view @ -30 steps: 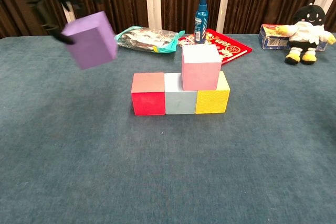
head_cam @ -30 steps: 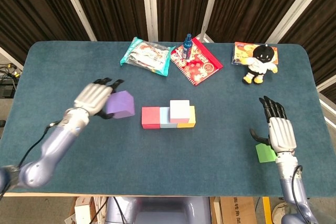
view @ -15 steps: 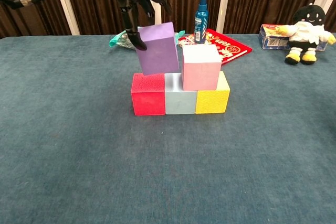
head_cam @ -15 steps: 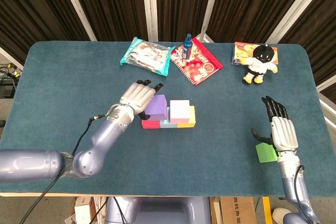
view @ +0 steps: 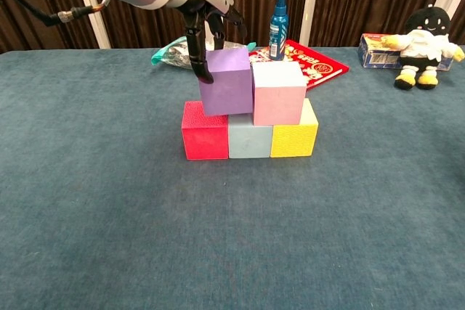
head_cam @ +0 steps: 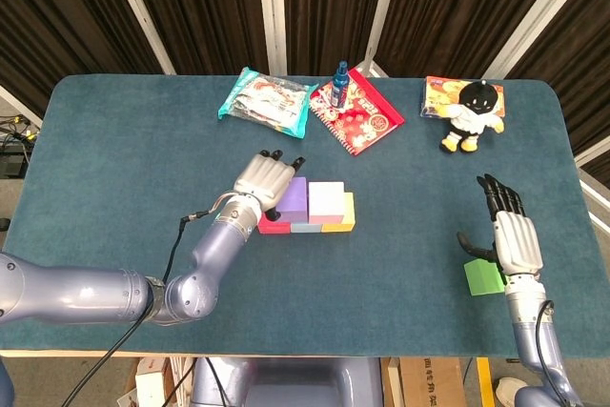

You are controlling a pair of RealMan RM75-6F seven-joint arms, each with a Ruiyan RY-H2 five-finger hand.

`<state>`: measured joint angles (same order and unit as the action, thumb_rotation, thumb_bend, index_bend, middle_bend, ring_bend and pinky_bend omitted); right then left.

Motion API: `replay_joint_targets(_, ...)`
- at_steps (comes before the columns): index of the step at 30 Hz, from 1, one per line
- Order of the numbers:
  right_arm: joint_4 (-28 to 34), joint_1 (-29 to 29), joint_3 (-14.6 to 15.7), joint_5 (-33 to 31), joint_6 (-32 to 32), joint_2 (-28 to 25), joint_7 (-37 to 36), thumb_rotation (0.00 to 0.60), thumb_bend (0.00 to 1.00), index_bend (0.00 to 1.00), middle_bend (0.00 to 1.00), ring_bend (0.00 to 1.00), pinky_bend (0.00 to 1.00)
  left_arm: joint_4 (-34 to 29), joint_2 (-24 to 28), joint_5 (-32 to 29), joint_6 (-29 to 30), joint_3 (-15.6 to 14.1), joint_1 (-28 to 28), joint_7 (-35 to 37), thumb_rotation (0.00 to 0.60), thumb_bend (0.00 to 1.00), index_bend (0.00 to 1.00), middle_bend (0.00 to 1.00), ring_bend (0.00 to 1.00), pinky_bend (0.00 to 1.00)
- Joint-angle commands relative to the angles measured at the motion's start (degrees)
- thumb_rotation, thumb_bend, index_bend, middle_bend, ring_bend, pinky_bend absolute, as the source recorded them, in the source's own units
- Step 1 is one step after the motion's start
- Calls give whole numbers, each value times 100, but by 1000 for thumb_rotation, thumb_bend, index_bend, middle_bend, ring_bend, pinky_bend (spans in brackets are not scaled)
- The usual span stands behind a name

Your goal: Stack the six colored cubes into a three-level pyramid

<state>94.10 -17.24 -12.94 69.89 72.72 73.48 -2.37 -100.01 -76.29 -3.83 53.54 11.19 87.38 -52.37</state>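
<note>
A dark teal cloth covers the surface [head_cam: 114, 140], which stands in front of dark brown curtains [head_cam: 191, 7] broken by pale upright posts. Near the middle sits a row of three cubes touching side by side: a red cube [view: 204, 133], a light blue cube [view: 249, 138] and a yellow cube [view: 295, 136]. A pink cube [view: 277, 94] rests on the blue and yellow ones, and a purple cube [view: 225, 81] sits beside it, touching it, over the red and blue ones. The left robot hand [view: 205, 6] reaches down from above with its dark fingers [view: 201, 63] wrapped around the purple cube's top and left face, gripping it. The right robot hand [head_cam: 505, 231] hovers above the cloth near the surface's right edge, fingers spread and holding nothing, with a green cube [head_cam: 483, 278] just beside it. Along the far side lie a teal snack bag [head_cam: 265, 100], a red booklet [head_cam: 362, 116] with a blue spray bottle [view: 278, 17] standing on it, and a plush toy [view: 423, 49] in front of a colourful box [view: 376, 50].
</note>
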Motion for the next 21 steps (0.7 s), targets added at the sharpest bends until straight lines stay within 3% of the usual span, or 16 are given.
replay_joint_targets(1, 8, -2, 0, 2, 1, 1, 4, 600, 329, 0, 0, 0, 0, 27, -35, -34, 22, -21, 23, -14, 600, 365, 53, 388, 86, 137)
replay_joint_targets(21, 13, -2, 13, -7, -16, -1, -6, 600, 329, 0, 0, 0, 0, 243, -295, -221, 90, -80, 195, -212, 600, 365, 47, 387, 86, 137)
